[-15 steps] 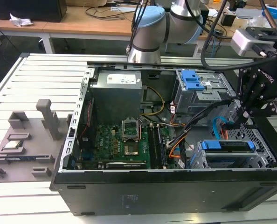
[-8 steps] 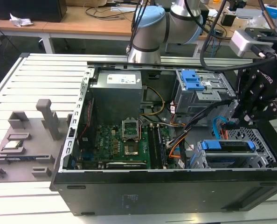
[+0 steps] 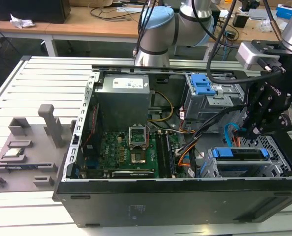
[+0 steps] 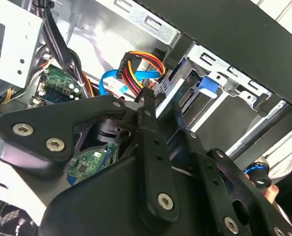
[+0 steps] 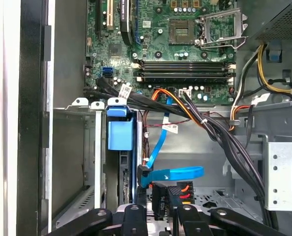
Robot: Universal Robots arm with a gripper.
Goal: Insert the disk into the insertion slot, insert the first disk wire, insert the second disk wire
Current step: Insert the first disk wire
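The silver-grey disk (image 3: pixel 239 154) in its bright blue plastic carrier is seated in the low, perforated silver metal insertion slot (image 3: pixel 276 147). The slot sits in the near corner of the open black computer case (image 3: pixel 160 201), at the exterior view's right, so the first step is judged complete. The black gripper (image 5: pixel 158 219) hangs over that corner at the disk's rear edge. In the first wrist view its fingers (image 5: pixel 135 219) stand close on either side of the small black plug of the first disk wire (image 5: pixel 173 194), a short red, orange and yellow bundle, and appear to pinch it. Whether the plug is home in the disk cannot be told, so this step is judged in progress. The second disk wire (image 5: pixel 178 173), a thin flat light-blue cable, loops just beside that plug. Its angled end lies against the disk's edge, and seating cannot be confirmed. Obstructions: a thick bundle of black cables (image 5: pixel 224 142) and a single orange cable (image 3: pixel 184 162) cross the case floor close to the working corner, crowding the approach. Further in lie the green motherboard (image 3: pixel 126 147), a grey metal power supply box (image 3: pixel 124 98) and the taller grey cage (image 3: pixel 210 105) with a blue latch, all well apart from the gripper.
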